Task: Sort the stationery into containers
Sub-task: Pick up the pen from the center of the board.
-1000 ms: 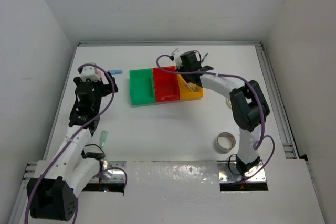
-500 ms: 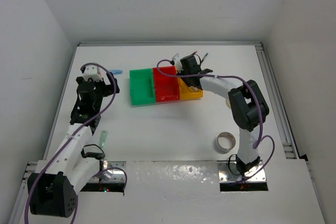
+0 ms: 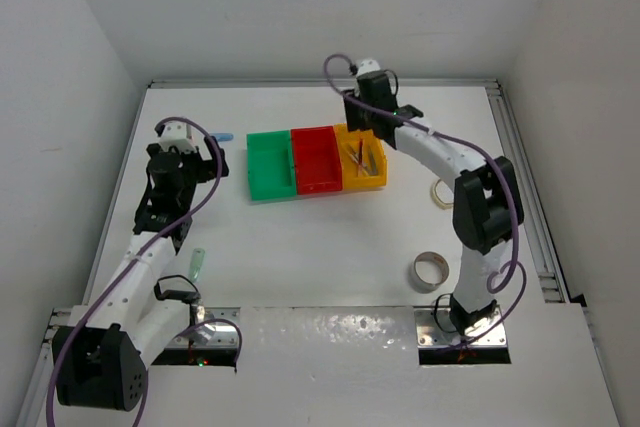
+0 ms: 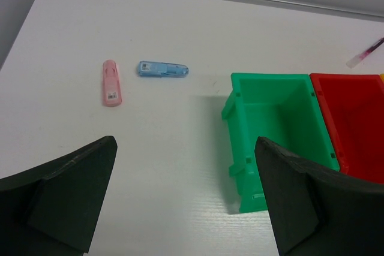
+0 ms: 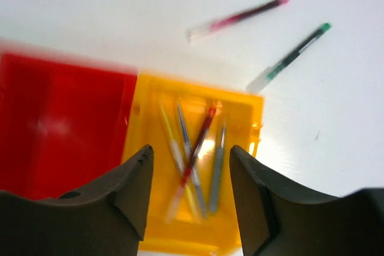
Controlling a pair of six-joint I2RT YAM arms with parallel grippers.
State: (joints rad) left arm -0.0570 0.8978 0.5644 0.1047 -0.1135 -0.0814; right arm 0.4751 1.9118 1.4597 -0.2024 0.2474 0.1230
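No text, brand, number or sign was legible in any view.

Left wrist view: a pink piece (image 4: 111, 83), well left of the green bin (image 4: 240, 166), carried a pale sticker (image 4: 111, 95) at its near end; the print was too small to read. A blue piece (image 4: 163, 69), between the pink piece and the green bin, had a like sticker at its left end, also unreadable.

Right wrist view: the pens (image 5: 198, 145) were blurred, and no barrel print could be made out.

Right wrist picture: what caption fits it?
Open right gripper pointed at yellow bin of pens; pink pen and green pen outside.
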